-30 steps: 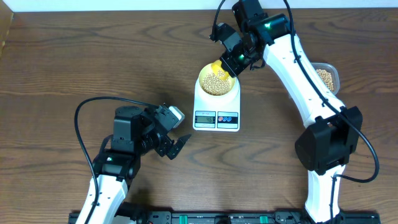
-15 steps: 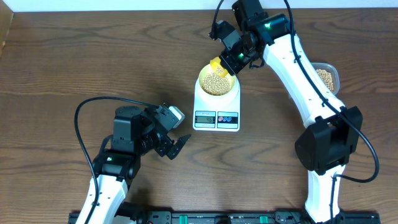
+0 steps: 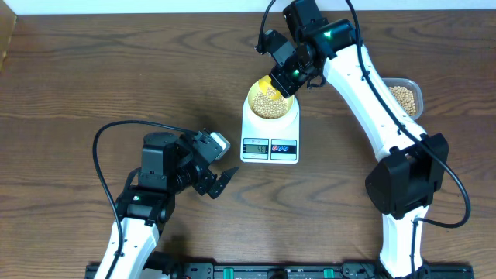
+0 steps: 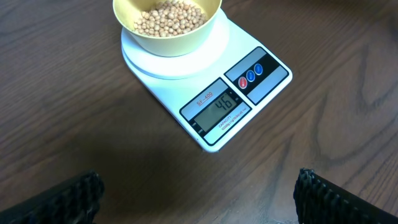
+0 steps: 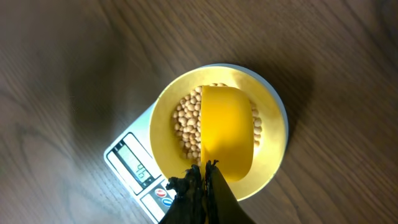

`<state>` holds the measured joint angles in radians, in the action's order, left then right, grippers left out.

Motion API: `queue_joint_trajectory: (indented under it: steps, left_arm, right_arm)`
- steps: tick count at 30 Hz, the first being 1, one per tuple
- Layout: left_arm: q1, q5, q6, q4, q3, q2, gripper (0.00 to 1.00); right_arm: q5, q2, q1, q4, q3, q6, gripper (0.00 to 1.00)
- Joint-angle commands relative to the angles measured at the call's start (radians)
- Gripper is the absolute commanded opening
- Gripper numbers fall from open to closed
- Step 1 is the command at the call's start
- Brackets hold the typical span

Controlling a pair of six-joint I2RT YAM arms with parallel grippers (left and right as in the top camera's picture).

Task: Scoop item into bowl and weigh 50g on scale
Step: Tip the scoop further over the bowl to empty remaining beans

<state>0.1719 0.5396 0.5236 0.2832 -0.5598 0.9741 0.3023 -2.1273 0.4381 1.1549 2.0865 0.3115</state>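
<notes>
Above the scale [image 3: 270, 147], overhead, the right gripper [image 3: 285, 71], pinching the yellow scoop [image 3: 266, 84], has edged left over the bowl [image 3: 251, 107] of beans [image 3: 273, 105], while the left gripper [image 3: 224, 180] sits spread; left wrist shows the display [image 4: 219, 107] at 46, so a little more is probably needed; right wrist shows the scoop across the bowl's middle.

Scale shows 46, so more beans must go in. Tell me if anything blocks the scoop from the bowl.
Nothing visible does. The scoop, held by the right fingers, hangs directly over the open bowl, with only beans beneath it.
</notes>
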Motion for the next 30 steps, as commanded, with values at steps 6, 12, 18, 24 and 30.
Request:
queue_joint_trajectory:
  steps: [6,12,18,24,30]
  left_arm:
    - [-0.004,-0.009,-0.002,-0.001,-0.010,-0.008,0.99]
    - [-0.004,-0.009,-0.002,-0.001,-0.010,-0.008,0.99]
    - [-0.004,-0.009,-0.002,-0.001,-0.010,-0.008,0.99]
    - [-0.004,-0.009,-0.002,-0.001,-0.010,-0.008,0.99]
    - [-0.004,-0.009,-0.002,-0.001,-0.010,-0.008,0.99]
  right_arm:
    - [-0.046,0.025,0.003,0.000,0.027,0.034,0.01]
    - [-0.046,0.029,0.005,-0.002,0.027,0.026,0.01]
    - [-0.046,0.029,0.015,-0.002,0.027,0.026,0.01]
    - [-0.047,0.029,0.018,-0.002,0.027,0.026,0.01]
    - [-0.097,0.029,0.040,0.006,0.027,0.026,0.01]
